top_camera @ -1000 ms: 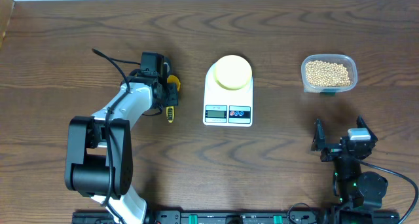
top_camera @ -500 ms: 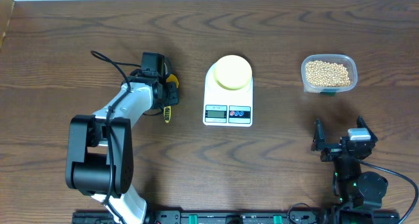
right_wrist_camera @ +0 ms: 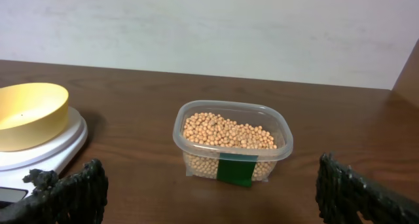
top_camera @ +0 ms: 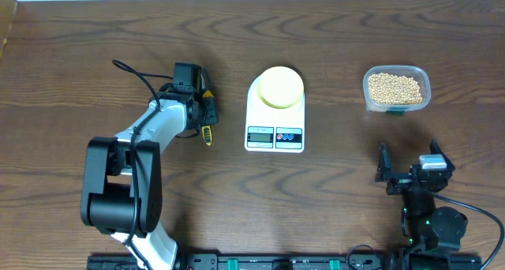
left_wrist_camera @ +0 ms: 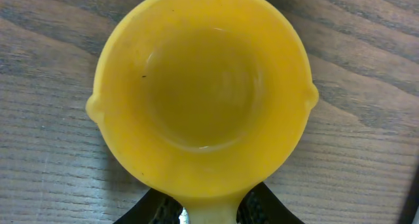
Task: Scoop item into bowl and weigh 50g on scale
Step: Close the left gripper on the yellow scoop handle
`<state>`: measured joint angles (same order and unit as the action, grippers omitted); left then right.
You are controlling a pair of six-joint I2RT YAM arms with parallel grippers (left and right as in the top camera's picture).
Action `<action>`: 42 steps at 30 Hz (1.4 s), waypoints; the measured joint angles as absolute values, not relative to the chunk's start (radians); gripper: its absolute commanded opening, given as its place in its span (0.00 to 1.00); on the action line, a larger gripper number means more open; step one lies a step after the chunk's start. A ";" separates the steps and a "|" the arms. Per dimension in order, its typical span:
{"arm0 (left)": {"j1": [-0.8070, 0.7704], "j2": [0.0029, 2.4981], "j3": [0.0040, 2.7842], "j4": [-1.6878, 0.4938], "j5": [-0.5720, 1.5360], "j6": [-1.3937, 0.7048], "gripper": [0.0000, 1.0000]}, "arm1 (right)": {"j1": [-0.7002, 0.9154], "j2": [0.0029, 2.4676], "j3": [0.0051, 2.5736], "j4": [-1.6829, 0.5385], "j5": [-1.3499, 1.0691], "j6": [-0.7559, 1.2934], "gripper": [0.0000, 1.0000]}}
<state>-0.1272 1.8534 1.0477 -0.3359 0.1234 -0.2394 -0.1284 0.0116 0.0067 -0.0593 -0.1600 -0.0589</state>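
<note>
Left of the white rectangular digital scale [top_camera: 274,136], the left gripper's fingers flank the bright yellow plastic scoop's handle, though whether they grip it is unclear; the small round tan beans [top_camera: 394,87] lie far right.

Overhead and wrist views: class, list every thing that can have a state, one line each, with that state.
White rectangular digital kitchen scale: loaded, display unreadable.
Small round pale yellow bowl: empty, on the scale.
Clear rounded-rectangular plastic container: lidless, filled with tan beans.
Bright yellow plastic scoop: empty, on the brown wooden table.
Left pincer: fingers flank the scoop handle; grip unclear.
Right pincer: open, empty.
</note>
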 measured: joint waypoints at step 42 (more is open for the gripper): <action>-0.127 1.475 1.040 -0.495 0.124 -0.271 0.18 | -0.128 0.012 0.007 -0.059 -0.160 -0.059 0.99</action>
<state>-0.1272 1.4754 1.0401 -0.4946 0.1242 -0.2714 -0.1284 0.0116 0.0067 -0.0589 -0.1600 -0.0589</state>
